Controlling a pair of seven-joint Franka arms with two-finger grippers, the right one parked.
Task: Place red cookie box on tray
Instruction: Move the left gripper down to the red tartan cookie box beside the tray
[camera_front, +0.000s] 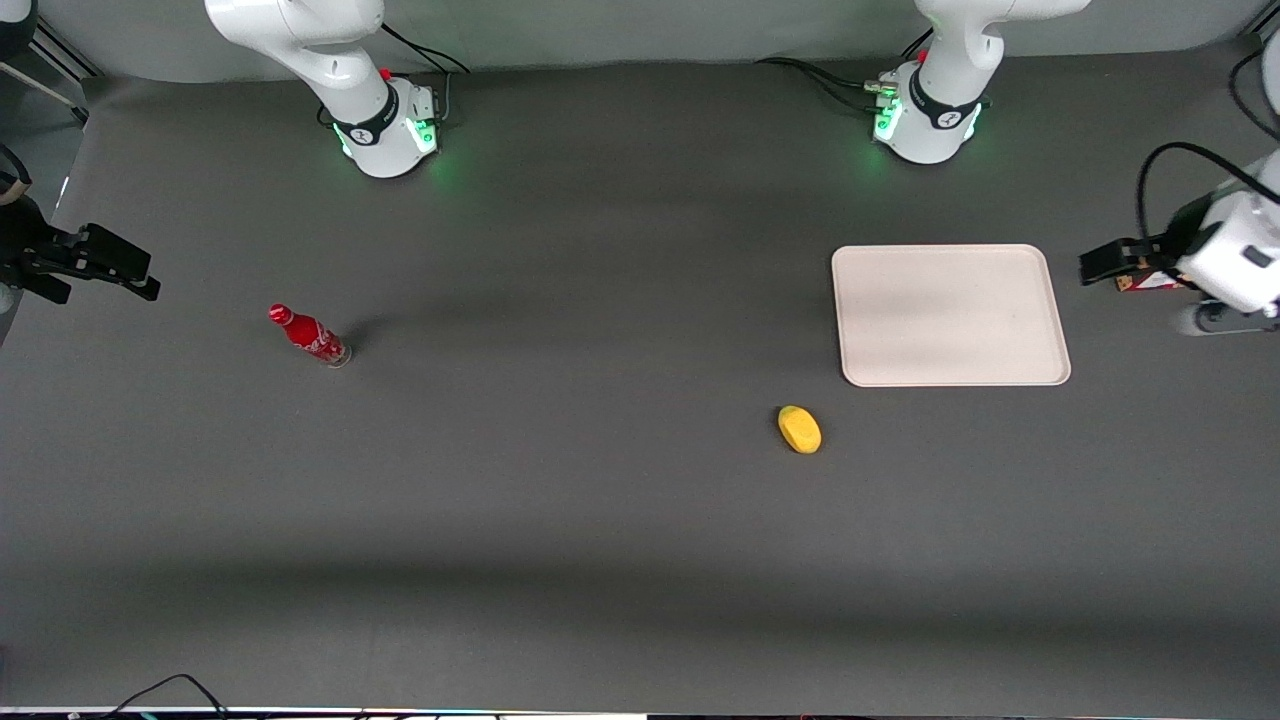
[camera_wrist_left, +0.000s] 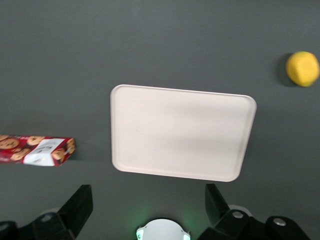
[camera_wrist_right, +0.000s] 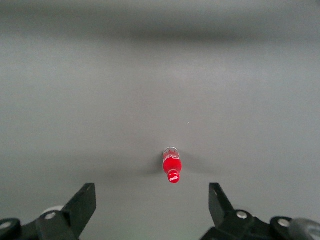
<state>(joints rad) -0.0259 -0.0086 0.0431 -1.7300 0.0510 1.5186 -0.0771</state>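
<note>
Dark grey matting (camera_front: 560, 520) covers the whole long table as one smooth, matte sheet, with soft bands of shadow running across it. A pale grey backdrop closes off the room above the edge where the two white arm bases stand, each base glowing green at its foot, with black cables trailing from them. More black cable loops along the table edge nearest the front camera.

The large flat cream-white rectangular plastic tray (camera_front: 950, 315) with rounded corners and a low rim lies flat on the matting toward the working arm's end of the table, with nothing on it. The long narrow dark-red cookie carton (camera_wrist_left: 36, 150), printed with brown chocolate-chip cookies and a white label, lies flat on the matting near the tray but apart from it, even closer to the working arm's end; in the front view only a small piece of it shows under the arm (camera_front: 1150, 283).

The left arm's black two-finger gripper (camera_front: 1105, 265) hangs above the table by the carton, just off the tray's short edge. Its fingers (camera_wrist_left: 77, 204) stand wide apart and hold nothing.

A small rounded yellow fruit-like object (camera_front: 799, 429) lies nearer the front camera than the tray. A small red soda bottle (camera_front: 308, 335) stands well apart, toward the parked arm's end.
</note>
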